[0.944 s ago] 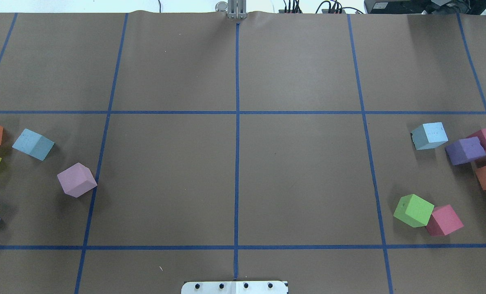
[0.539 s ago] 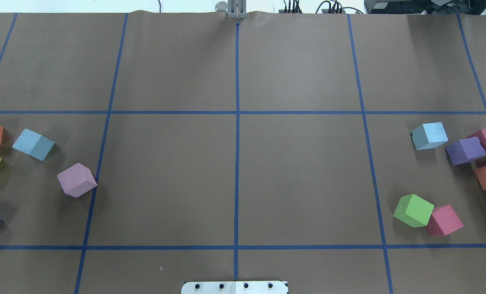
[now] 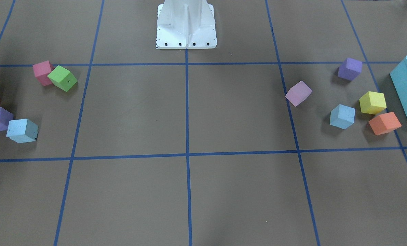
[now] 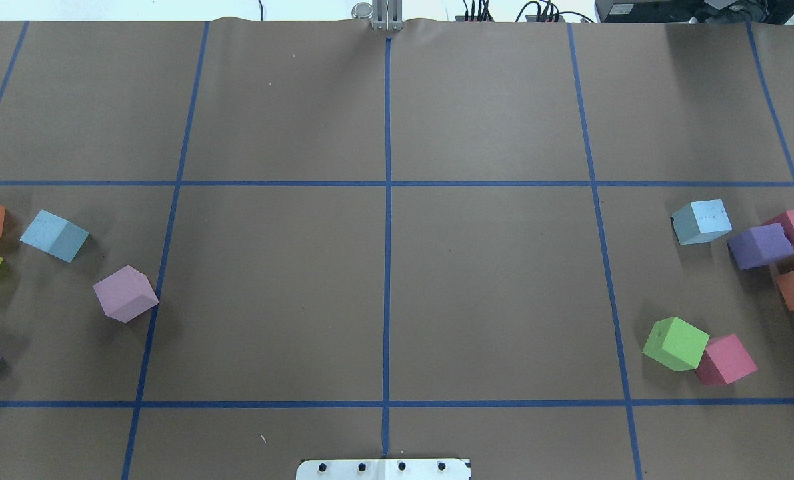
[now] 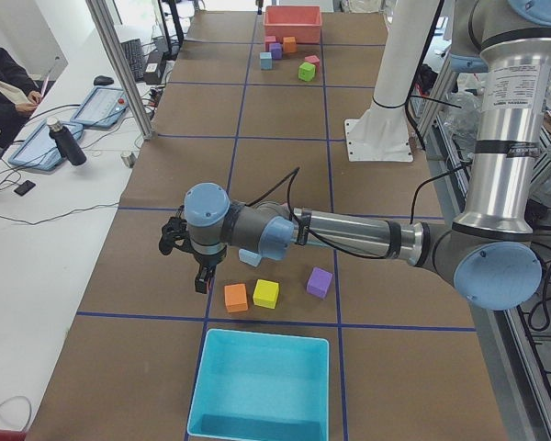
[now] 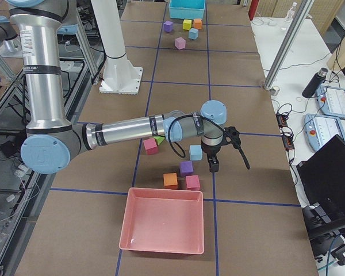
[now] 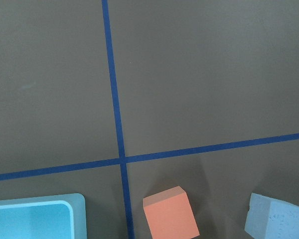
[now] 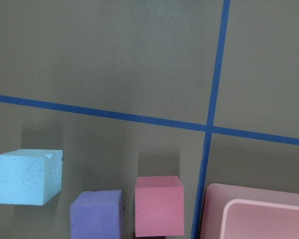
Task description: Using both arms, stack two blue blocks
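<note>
Brown table [image 4: 270, 100] gridded with blue tape lines [image 4: 387, 267]; pale sky-blue, dark-speckled blocks [image 4: 701, 221]; lilac cube [image 4: 125, 293]; green cube [image 4: 675, 343]

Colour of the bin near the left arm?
Turquoise; the bin shows best in the exterior left view.

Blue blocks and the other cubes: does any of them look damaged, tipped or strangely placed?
Nothing is tipped or spilled. The green cube has a small dark hole in one face, and the blue block on the robot's right shows a dark nick at one corner.
</note>
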`<state>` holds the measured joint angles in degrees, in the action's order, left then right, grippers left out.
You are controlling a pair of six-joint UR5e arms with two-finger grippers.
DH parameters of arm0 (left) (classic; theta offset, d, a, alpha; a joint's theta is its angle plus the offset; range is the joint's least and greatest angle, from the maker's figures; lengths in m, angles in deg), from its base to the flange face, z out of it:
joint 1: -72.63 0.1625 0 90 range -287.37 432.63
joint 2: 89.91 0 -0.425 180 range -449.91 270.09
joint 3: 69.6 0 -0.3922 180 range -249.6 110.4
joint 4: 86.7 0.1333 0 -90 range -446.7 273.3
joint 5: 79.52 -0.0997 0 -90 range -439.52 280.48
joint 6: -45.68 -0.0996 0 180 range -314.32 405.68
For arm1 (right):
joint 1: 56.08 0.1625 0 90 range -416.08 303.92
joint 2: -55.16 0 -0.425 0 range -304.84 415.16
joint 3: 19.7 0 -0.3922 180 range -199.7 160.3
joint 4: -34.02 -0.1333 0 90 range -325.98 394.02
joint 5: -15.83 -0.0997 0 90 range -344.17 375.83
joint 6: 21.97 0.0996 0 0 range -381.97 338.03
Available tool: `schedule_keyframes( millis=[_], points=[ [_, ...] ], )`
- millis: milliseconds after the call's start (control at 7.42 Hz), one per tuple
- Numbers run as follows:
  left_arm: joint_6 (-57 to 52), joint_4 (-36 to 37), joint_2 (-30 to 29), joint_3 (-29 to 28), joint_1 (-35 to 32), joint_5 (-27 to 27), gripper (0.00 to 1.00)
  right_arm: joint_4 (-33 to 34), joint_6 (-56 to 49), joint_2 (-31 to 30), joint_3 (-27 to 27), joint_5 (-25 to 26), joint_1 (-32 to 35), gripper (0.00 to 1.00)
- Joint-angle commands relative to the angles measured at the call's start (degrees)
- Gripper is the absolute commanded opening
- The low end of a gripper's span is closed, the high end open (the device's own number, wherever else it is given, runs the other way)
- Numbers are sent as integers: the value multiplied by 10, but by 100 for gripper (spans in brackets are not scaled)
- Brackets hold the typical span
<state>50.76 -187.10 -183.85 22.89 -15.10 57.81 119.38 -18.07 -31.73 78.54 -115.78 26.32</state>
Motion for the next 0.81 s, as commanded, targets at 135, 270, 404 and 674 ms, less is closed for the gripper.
schedule_keyframes(
  millis=[135, 270, 404, 674],
  points=[
    [4, -20, -9, -29, 0, -22, 98, -12, -3, 5, -1, 1, 0, 100],
    [0, -22, -9, -29, 0, -22, 98, -16, -4, 6, 3, 0, -10, 100],
    [5, -35, -12, -22, 0, -22, 98, -44, -1, 3, 5, -1, -14, 100],
    [5, -46, -38, -20, 2, -22, 98, -60, 2, 6, 6, -6, -32, 100]
  ],
)
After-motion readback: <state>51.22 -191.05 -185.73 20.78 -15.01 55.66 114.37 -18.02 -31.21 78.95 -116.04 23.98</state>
